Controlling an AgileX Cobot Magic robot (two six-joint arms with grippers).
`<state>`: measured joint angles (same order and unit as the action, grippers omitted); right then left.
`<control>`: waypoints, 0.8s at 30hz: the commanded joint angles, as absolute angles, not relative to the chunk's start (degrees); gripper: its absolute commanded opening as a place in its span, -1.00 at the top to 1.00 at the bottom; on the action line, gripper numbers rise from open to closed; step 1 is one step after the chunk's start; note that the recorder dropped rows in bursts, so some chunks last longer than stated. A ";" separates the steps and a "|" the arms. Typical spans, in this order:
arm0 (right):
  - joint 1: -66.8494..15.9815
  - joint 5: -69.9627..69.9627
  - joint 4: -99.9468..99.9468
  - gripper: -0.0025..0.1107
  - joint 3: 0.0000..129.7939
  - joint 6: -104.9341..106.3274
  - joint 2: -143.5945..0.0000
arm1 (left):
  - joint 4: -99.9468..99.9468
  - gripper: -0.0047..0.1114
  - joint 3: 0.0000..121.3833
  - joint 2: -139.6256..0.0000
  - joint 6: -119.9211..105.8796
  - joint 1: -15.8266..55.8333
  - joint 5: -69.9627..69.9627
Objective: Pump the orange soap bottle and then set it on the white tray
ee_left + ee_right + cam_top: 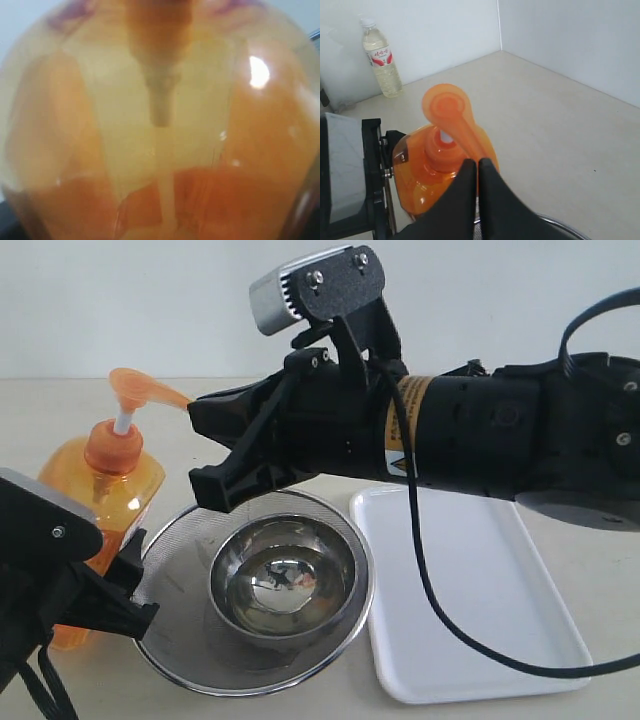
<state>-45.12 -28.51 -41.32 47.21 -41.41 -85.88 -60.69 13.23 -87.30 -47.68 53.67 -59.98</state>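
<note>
Pressing off-centre could have slid the clenched right fingers (464,187) off the spout (465,137), tipping the tall translucent orange soap bottle (105,490); it stood on the desk (40,420), grasped by the left fingers (125,605), apart from the flat white plastic tray (480,600); only the right wrist view showed fingertips meeting beside the spout.

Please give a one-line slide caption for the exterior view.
Left gripper holds the orange soap bottle; shut right gripper touches its pump spout.

Steel bowl (285,585) in strainer (180,640); soap bottle (382,62)
</note>
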 commanded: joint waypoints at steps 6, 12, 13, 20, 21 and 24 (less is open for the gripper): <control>-45.13 -28.37 -39.98 0.96 47.53 -41.07 -79.92 | -58.91 0.84 13.39 -87.06 -51.17 53.85 -64.21; -45.13 -28.05 -35.55 0.96 47.64 -38.10 -77.96 | -58.82 0.84 13.39 -87.06 -53.32 53.85 -64.21; -45.13 -28.05 -35.55 0.96 47.74 -37.97 -78.27 | -58.70 0.84 13.39 -87.06 -53.82 53.85 -64.21; -45.61 -24.83 -38.21 0.96 51.95 -41.98 -80.59 | -58.11 0.84 13.39 -87.06 -53.82 53.85 -64.21; -45.98 -24.56 -38.92 0.96 52.35 -42.57 -81.00 | -57.89 0.84 13.39 -87.06 -53.96 53.85 -64.21; -47.57 -24.25 -39.56 0.96 53.27 -42.74 -82.65 | -57.31 0.84 13.39 -87.06 -54.05 53.85 -64.09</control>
<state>-46.42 -24.83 -38.32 52.29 -42.12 -81.35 -59.52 13.23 -87.30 -53.14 53.67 -59.98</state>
